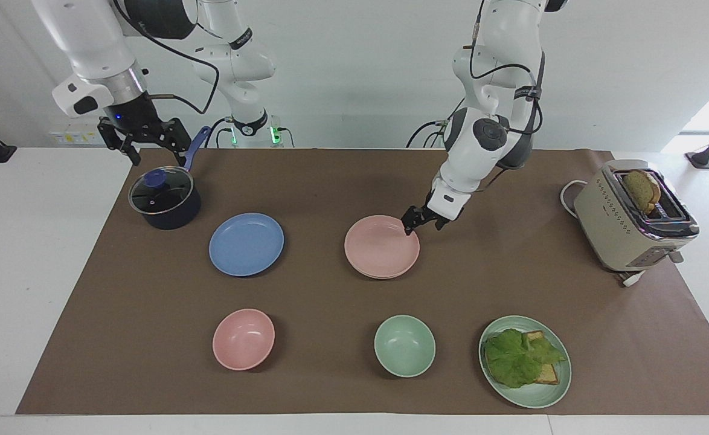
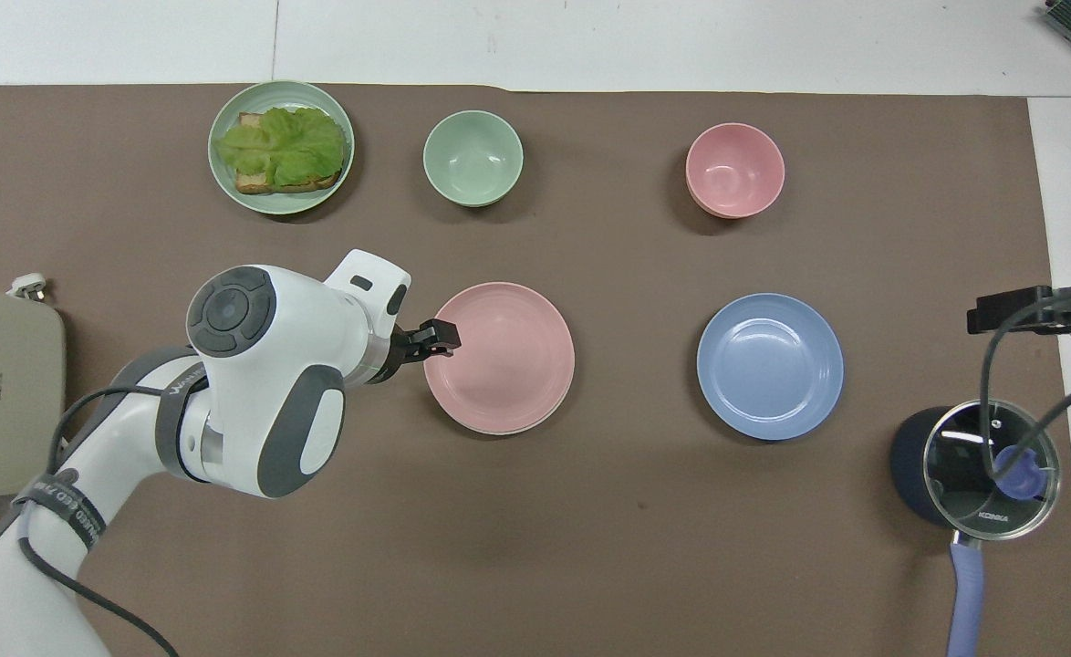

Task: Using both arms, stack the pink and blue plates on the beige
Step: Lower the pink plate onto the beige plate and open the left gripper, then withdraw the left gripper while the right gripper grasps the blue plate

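Clock directions follow the overhead view. Nearest the robots, the right gripper [image 1: 144, 145] hangs over the pot [image 1: 164, 199] with its fingers spread wide and holding nothing. Its cable droops across the lid, so a careless sweep toward the blue plate [image 1: 246, 244] could snag the knob or knock the pot.

The blue plate lies flat on the table [image 1: 330, 374] at 3 o'clock of the stack, well apart from it. Its low rim offers little to pinch and could slide instead of lifting.

At the table's middle, the pink plate [image 1: 378, 244] rests on the beige plate [image 1: 383, 277]. The left gripper [image 1: 421, 225] is at the pink rim's 9 o'clock, fingers apart and gripping nothing. If it backs off low, 1 finger could hook the rim and drag the pink plate askew.

Only a thin beige sliver shows at 6 o'clock. I cannot tell whether the left fingers touch the rim. The overhead view cuts off most of the right gripper at its edge
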Controlling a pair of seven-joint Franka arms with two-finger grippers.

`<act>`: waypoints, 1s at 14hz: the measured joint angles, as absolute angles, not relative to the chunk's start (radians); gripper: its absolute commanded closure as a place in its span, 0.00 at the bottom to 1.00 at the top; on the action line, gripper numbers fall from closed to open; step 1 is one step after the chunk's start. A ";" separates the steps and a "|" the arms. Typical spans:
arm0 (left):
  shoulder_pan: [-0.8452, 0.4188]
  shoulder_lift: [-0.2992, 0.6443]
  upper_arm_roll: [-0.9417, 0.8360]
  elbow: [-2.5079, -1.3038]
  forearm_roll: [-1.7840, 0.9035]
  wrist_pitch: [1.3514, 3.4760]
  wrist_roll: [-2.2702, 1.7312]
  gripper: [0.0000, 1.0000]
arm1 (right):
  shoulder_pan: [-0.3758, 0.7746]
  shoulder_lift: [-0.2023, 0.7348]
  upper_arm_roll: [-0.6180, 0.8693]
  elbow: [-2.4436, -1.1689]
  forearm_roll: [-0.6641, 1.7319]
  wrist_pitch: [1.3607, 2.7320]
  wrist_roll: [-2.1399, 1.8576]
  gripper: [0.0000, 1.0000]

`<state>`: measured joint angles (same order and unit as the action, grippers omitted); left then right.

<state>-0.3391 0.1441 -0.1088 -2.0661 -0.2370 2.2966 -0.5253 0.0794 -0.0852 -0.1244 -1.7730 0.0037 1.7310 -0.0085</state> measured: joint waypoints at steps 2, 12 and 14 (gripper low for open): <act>-0.273 0.143 -0.103 -2.014 -0.230 2.212 -0.432 0.00 | 0.092 -0.052 -0.124 -1.837 0.016 1.818 -0.009 0.00; 0.046 0.108 -0.091 -1.762 -0.078 1.782 0.004 0.00 | 0.089 0.150 -0.127 -2.033 0.088 2.143 -0.130 0.00; 0.060 0.078 -0.091 -1.741 -0.043 1.731 0.039 0.00 | 0.077 0.180 -0.128 -2.120 0.096 2.259 -0.150 0.00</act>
